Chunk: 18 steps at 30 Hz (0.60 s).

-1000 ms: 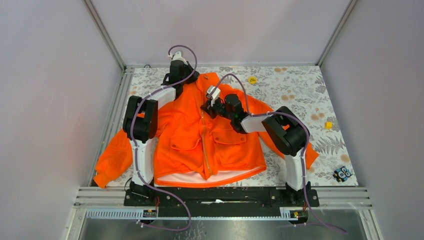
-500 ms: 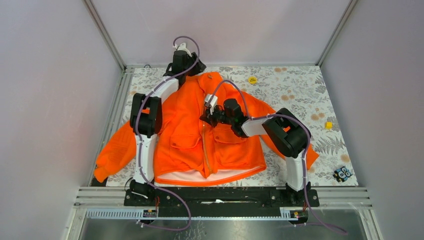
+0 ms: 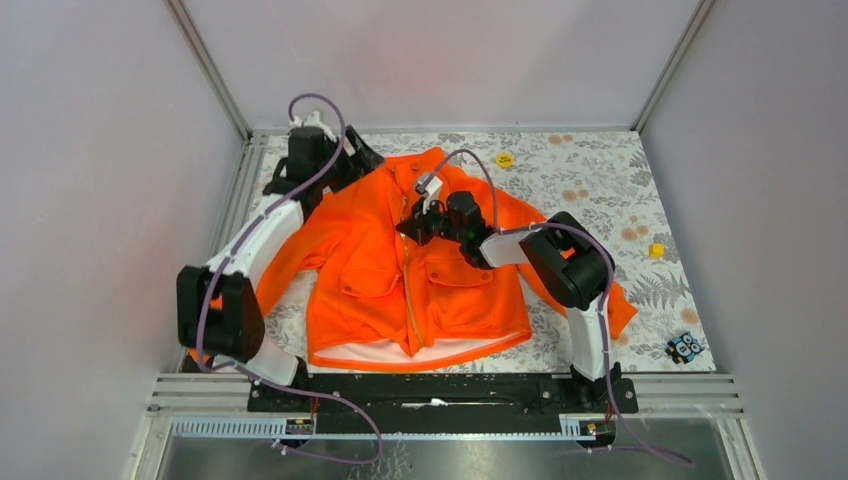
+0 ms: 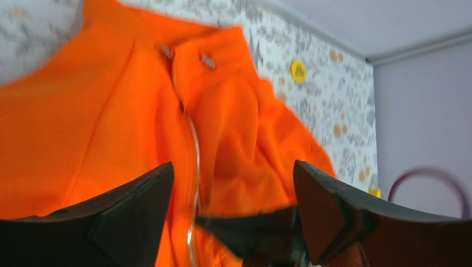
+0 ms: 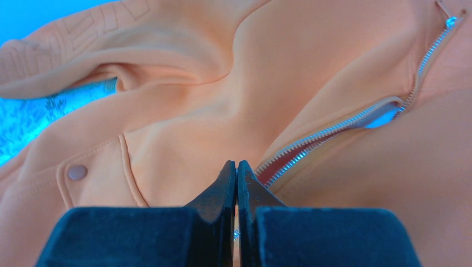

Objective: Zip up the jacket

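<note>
Right claw (image 5: 237,179): fingers pressed together, clamped on the silver metal zipper (image 5: 334,129) at the jacket's front. A small bit of metal shows between the pads lower down. Just past the tips the zipper teeth are parted, with a narrow gap of lining showing, and the teeth run on toward the collar.

From the top view the right claw (image 3: 411,222) sits on the centre line of the chest, above the two flapped pockets. The right arm reaches in from the near right across the jacket's right side.

Left claw (image 4: 232,167): fingers wide apart, nothing between them, hanging over the collar end of the zipper (image 4: 195,144). Wrist view is blurred. In the top view the left claw (image 3: 365,160) is at the far left, beside the collar and shoulder. It does not touch the fabric.

Large bright orange long-sleeved fabric jacket (image 3: 380,270) lies front up in the middle of the floral-patterned tabletop (image 3: 600,190), with its collar far and its hem near. White lining shows along the near hem. One sleeve runs to the near left under the left arm, the other to the right behind the right arm. The fabric is bunched near the right claw.

Small flat yellow round disc (image 3: 505,159) lies on the tabletop far right of the collar, apart from it. Small yellow cube (image 3: 657,250) sits near the right edge. Small black object with pale round spots (image 3: 684,347) is at the near right corner.
</note>
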Motion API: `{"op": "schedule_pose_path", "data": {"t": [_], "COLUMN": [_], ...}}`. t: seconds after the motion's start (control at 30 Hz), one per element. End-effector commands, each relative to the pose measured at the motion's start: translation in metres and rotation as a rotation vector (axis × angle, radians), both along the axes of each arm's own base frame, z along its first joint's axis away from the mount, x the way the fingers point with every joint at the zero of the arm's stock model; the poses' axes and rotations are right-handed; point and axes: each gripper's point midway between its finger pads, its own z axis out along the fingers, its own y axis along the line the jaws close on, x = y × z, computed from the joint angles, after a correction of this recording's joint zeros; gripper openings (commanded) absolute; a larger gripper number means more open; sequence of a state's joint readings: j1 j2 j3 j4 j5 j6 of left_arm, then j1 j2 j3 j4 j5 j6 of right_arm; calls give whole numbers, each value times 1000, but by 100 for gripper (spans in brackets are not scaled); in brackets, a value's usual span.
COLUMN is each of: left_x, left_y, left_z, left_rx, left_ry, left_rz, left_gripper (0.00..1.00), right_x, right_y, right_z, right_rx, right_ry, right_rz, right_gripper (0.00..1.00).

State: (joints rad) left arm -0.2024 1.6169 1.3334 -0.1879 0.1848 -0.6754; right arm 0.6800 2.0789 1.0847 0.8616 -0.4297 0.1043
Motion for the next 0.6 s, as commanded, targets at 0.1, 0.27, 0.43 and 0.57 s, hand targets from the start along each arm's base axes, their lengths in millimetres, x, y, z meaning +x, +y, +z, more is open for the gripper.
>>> {"op": "schedule_pose_path", "data": {"t": [0.1, 0.27, 0.43, 0.57], "left_x": [-87, -104, -99, -111], "left_y": [-41, -70, -77, -80], "left_z": [-86, -131, -163, -176], "left_rx": [-130, -85, 77, 91], "left_ry": [100, 169, 247, 301], "left_rz": [-155, -234, -190, -191], "left_gripper": [79, 84, 78, 56], "right_x": [23, 35, 33, 38], "right_y": [1, 3, 4, 0], "right_z": [53, 71, 83, 82], "right_rx": [195, 263, 314, 311], "right_ry": [68, 138, 163, 152], "right_rz": [-86, -131, -134, -171], "right_gripper": [0, 0, 0, 0]}}
